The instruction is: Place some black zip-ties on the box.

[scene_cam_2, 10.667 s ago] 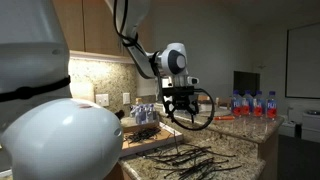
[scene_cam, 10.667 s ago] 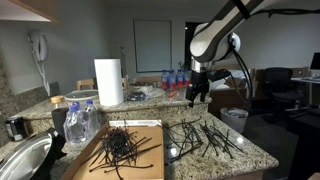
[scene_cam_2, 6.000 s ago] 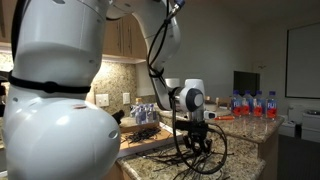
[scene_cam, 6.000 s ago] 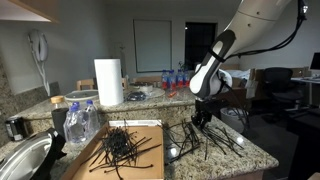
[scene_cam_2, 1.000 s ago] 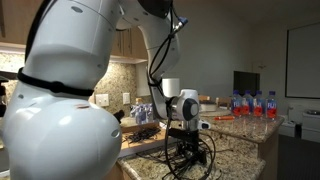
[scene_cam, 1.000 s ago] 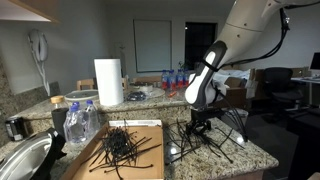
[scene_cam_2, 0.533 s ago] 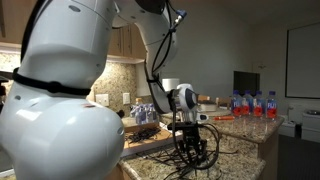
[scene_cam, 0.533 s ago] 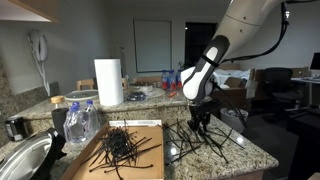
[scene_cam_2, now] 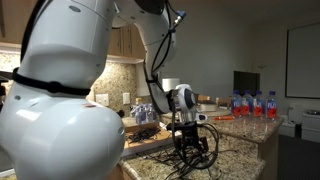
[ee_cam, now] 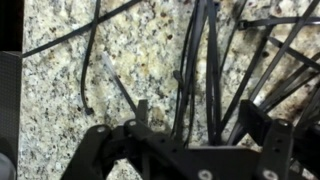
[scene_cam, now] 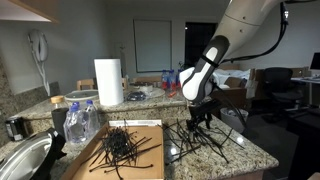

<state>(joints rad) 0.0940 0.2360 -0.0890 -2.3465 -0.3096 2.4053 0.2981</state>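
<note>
Plainly: gripper open above loose ties; box already carries a bunch.
Nearest in an exterior view, the wide flat brown cardboard box (scene_cam: 92, 162) lies on the speckled granite counter (scene_cam: 255, 152) with a spiky bunch of thin black plastic zip-ties (scene_cam: 122, 148) on it. At three o'clock from the box, a loose pile of ties (scene_cam: 212, 142) lies on the stone beneath the black two-finger gripper (scene_cam: 200, 119). In the wrist view, the jaws are spread wide; several strips run between them and none is clamped. Beyond, at eleven o'clock, an upright white paper-towel roll (scene_cam: 108, 82).
</note>
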